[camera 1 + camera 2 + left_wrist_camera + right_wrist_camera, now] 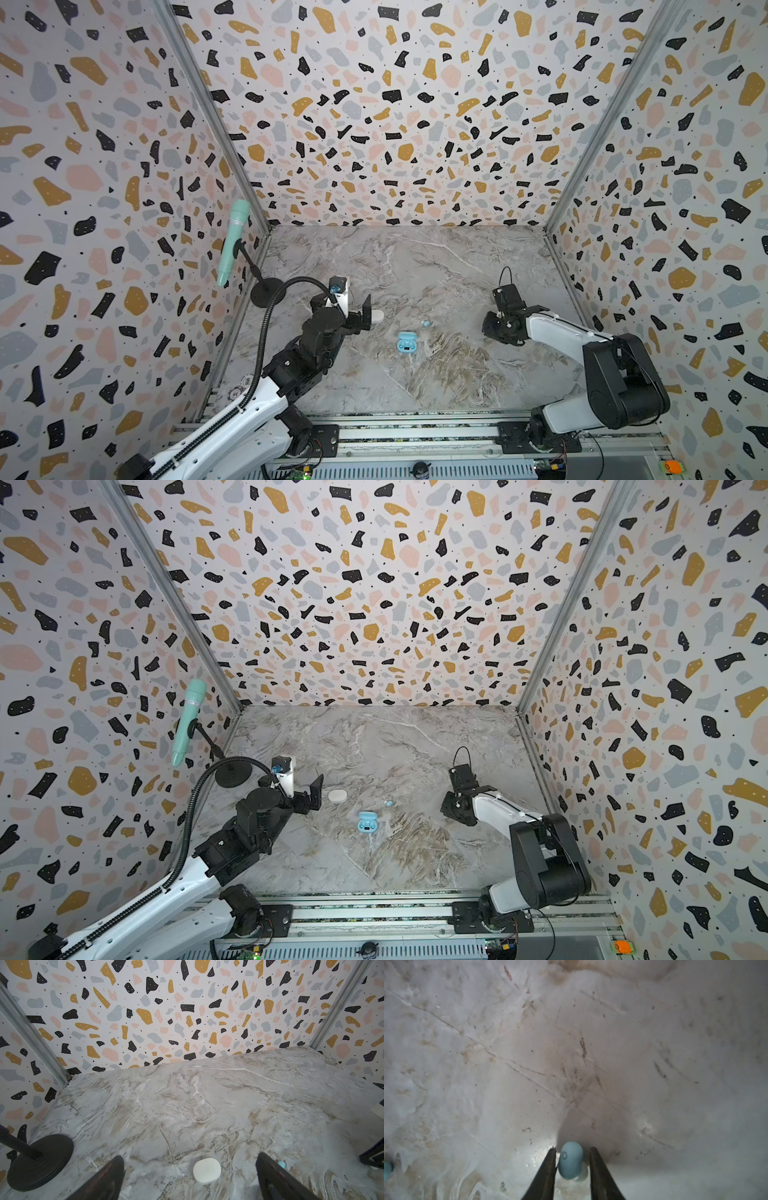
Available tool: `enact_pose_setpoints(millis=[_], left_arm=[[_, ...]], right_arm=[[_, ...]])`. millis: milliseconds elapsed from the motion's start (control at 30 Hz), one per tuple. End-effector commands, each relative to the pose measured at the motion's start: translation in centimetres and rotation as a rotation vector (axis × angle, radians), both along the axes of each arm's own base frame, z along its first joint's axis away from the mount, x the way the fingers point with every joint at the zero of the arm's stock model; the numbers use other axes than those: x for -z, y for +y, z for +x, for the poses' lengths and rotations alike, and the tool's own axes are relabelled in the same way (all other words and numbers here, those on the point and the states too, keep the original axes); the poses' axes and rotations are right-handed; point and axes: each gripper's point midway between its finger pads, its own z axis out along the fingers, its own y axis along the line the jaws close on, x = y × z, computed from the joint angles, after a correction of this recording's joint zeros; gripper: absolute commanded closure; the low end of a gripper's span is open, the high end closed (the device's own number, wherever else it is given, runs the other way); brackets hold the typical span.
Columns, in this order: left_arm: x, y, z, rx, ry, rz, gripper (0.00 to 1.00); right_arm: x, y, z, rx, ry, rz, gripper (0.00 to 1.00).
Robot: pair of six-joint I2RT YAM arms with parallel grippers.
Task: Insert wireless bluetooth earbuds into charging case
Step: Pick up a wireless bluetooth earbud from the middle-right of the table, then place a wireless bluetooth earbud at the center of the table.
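Right gripper (573, 1148): is standing narrowly spread astride the small light blue oval plastic earbud (570, 1159). One finger is touching it and a sliver of gap is showing at the other, so I judge there is no firm pinch yet.
Earbud place: is lying on the grey marble-patterned tabletop (415, 270) on the robot's right, hidden under the gripper in both top views and well apart from the open light blue pill-shaped charging case (406, 343).
Earbud axis: is running along the fingers, with the ringed face looking toward the wrist camera and the pale tip poking sideways, so the narrow width is being offered for gripping.
Blue case: is sitting mid-table, sockets upward, ready to receive.
Second light blue earbud (389, 803): is lying loose near that case.
Left gripper (190, 1157): is hanging spread wide, facing the closed white rounded case (206, 1171) just ahead.
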Motion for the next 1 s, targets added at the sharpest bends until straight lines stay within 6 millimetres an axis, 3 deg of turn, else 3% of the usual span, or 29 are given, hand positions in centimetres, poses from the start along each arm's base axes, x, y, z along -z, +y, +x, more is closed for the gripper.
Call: enact_pose_setpoints(millis=[0, 367, 467, 567, 700, 833, 967], left_arm=[[-0.2, 0.0, 0.1, 0.003, -0.009, -0.001, 0.00], [-0.1, -0.1, 0.2, 0.006, -0.007, 0.000, 0.00], [-0.2, -0.1, 0.2, 0.007, -0.008, 0.002, 0.00], [-0.2, -0.1, 0.2, 0.005, -0.009, 0.002, 0.00], [-0.2, 0.0, 0.2, 0.002, -0.008, 0.004, 0.00], [-0.3, 0.0, 0.1, 0.001, -0.010, 0.003, 0.00], [-0.3, 0.1, 0.1, -0.001, -0.014, 0.000, 0.00]], right_arm=[[0.7, -0.5, -0.6, -0.001, 0.025, -0.025, 0.72], [0.6, -0.3, -0.6, -0.009, 0.023, -0.012, 0.81], [0.0, 0.6, -0.4, -0.039, 0.006, 0.026, 0.85], [-1.1, 2.7, -0.6, -0.115, -0.026, 0.059, 0.85], [-3.1, 7.7, -1.7, -0.280, -0.066, 0.066, 0.85], [-2.8, 11.1, -3.9, -0.375, -0.029, 0.070, 0.86], [-1.5, 13.3, -5.7, -0.445, 0.002, 0.045, 0.87]])
